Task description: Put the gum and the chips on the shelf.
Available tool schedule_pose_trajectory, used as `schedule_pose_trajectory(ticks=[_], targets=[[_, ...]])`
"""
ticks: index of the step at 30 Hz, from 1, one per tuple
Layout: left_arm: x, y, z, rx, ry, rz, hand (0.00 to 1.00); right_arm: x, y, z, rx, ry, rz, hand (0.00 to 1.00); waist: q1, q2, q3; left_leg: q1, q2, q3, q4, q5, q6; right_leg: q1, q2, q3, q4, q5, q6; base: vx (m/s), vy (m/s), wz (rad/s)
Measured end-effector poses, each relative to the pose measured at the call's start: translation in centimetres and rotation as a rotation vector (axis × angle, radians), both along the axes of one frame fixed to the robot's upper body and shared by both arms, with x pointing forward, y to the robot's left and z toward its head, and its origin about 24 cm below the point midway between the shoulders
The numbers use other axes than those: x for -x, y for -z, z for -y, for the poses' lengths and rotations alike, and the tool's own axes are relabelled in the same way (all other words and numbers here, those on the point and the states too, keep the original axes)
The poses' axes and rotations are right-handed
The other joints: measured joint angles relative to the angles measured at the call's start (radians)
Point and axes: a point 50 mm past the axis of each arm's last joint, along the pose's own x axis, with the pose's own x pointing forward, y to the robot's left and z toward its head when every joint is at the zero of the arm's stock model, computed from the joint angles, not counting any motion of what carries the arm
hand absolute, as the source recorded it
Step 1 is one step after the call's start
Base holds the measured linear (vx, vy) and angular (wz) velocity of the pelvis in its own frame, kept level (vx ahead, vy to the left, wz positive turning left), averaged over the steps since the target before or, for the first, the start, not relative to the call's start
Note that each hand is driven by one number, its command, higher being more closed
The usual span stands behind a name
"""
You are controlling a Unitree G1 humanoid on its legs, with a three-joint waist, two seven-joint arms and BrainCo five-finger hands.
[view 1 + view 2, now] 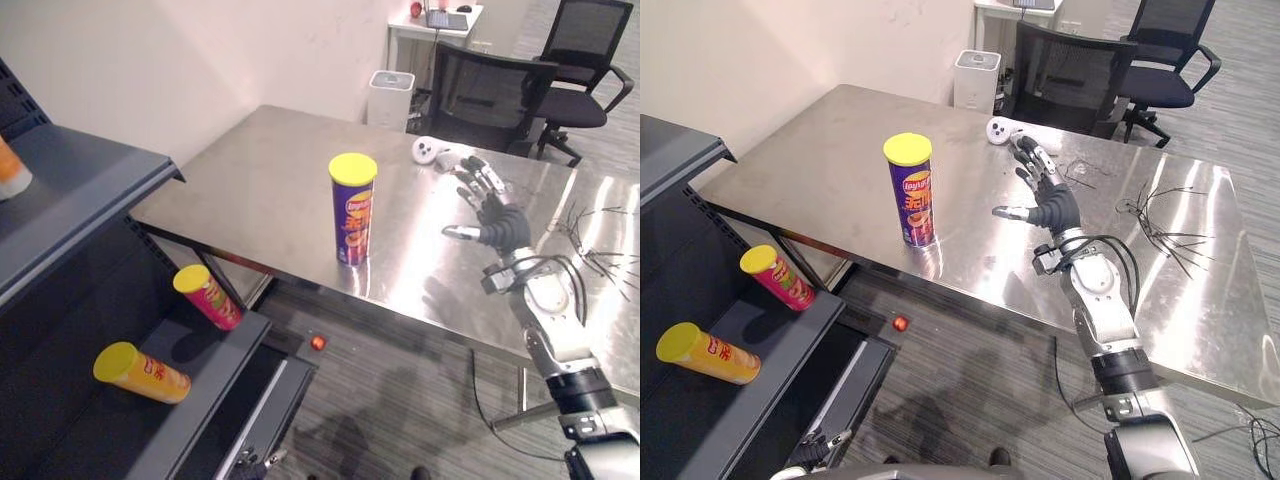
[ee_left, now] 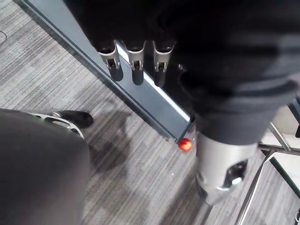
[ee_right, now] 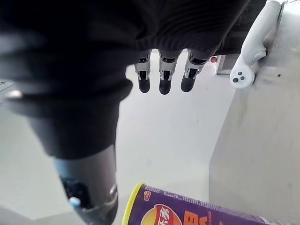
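The right hand [image 1: 1052, 212], spread open right of the chips [image 1: 912, 195], should move left and wrap the can mid-height, keeping it upright.

Bright, even indoor light, apparently from overhead. The steel table [image 1: 260, 180] throws hard glare streaks at its right end and a faint reflection under the purple chips can [image 1: 352, 210]. The shelf [image 1: 90, 190] interior is dim; the red can [image 1: 207, 296] and orange can [image 1: 140, 372] drop soft shadows there. In the wrist views, the left hand [image 2: 136, 65] and right hand [image 3: 160, 79] covers go near-black against bright surroundings.
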Motion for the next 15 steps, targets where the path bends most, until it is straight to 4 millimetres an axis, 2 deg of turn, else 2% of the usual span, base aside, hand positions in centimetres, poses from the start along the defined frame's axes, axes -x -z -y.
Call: schedule_pose_trajectory(ticks=[3, 8, 15], targets=[[-0.1, 0.0, 0.1, 0.000, 0.006, 0.000, 0.00, -0.5, 0.2, 0.1, 0.002, 0.011, -0.023, 0.00, 0.012, 0.000, 0.003, 0.000, 0.000, -0.003, -0.004, 0.003, -0.001, 0.000, 0.000, -0.003, -0.001, 0.000, 0.000, 0.00, -0.002, 0.02], [0.0, 0.0, 0.1, 0.000, 0.005, -0.001, 0.00, -1.2, 0.4, -0.7, 0.008, -0.006, -0.045, 0.00, 0.013, 0.002, 0.006, -0.003, -0.002, -0.021, -0.018, 0.014, -0.001, 0.000, 0.000, -0.023, -0.001, 0.000, 0.000, -0.01, -0.011, 0.09], [0.0, 0.0, -0.1, -0.003, 0.001, 0.000, 0.00, -2.1, -0.5, -1.0, 0.000, 0.001, -0.031, 0.00, 0.014, -0.001, 0.025, -0.014, -0.004, -0.036, -0.034, 0.032, 0.001, -0.005, 0.000, -0.040, -0.005, 0.008, -0.004, -0.02, -0.009, 0.07]])
